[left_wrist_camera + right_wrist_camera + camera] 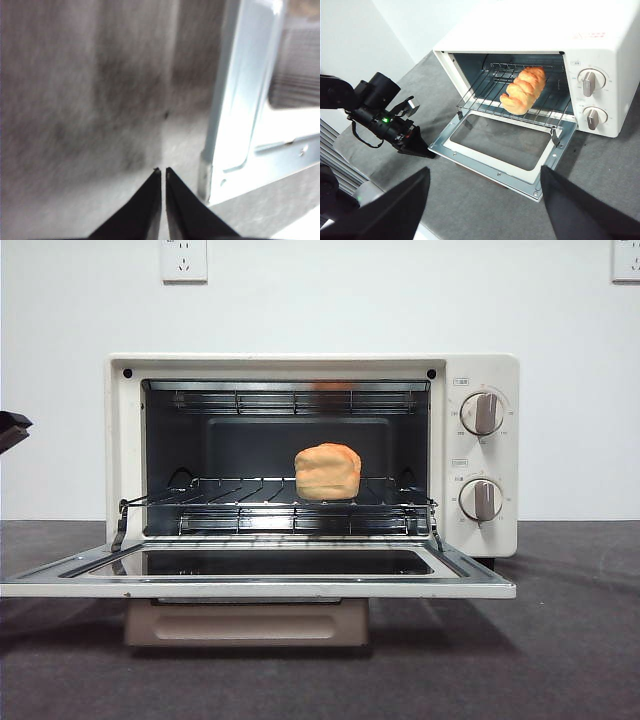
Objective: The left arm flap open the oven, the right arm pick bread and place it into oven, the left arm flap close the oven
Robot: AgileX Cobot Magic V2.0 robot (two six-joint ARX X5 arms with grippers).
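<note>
- where the front view looks level across the table, the oven [312, 455] stands cream-white and boxy, its door [258, 575] dropped flat toward the camera with the dark glass facing up and the beige handle hanging under the front edge.
- on the wire rack [275, 502] inside sits the bread [327, 471], a small golden-tan blocky loaf, right of the rack's middle and far smaller than the opening.
- two beige knobs [482, 455] stack on the panel to the right of the cavity; a black tip shows at this view's left edge, too little of it to tell which arm.
- while the left wrist view is blurred, the left gripper [163, 173] shows plainly: its two tapered black jaws lie together with only a hairline slit between, holding nothing, above grey table [90, 110] just beside the metal corner of the open door [235, 140].
- from the right wrist view, high and off to one side, the loaf [524, 90] shows a braided, ridged top that the front view hides.
- this view alone shows the left arm [382, 120] whole, low over the table near the door's corner.
- the right gripper [485, 200] hangs well back from the oven [530, 60], jaws spread wide apart and empty.
</note>
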